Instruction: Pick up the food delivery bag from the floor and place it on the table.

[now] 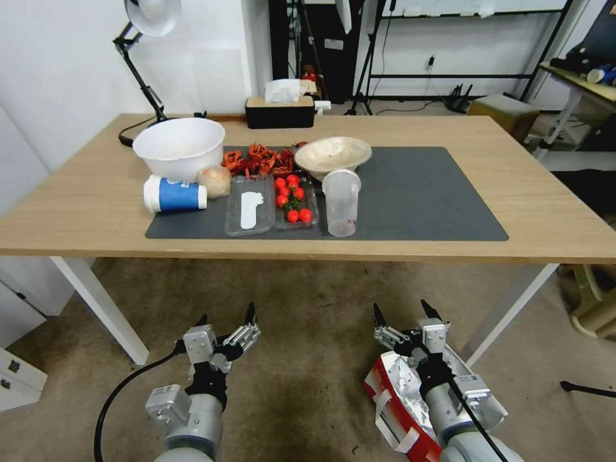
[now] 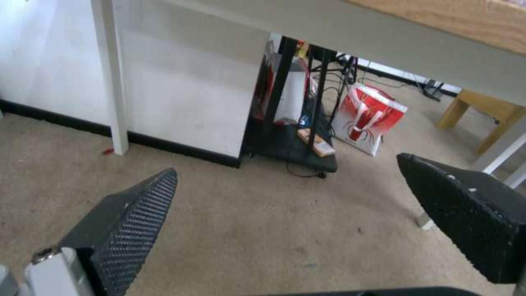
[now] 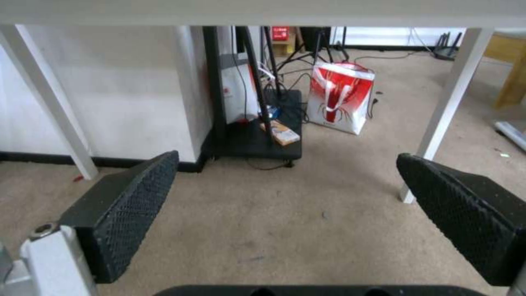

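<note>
At the bottom of the head view, the left gripper [image 1: 226, 319] and right gripper [image 1: 404, 310] hang with fingers spread, holding nothing. The food delivery bag [image 1: 398, 398] lies on the floor [image 1: 308, 359] at lower right, largely hidden under the right arm, its handles hard to find; a blind grab could miss. Beyond, the table [image 1: 96, 205] is crowded at centre-left, risking knocked dishes.

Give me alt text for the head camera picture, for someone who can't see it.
A red and white food delivery bag lies on the beige floor under the right gripper, with the left gripper beside it, both open. Ahead, a wooden table holds bowls, tomatoes and cups.
</note>
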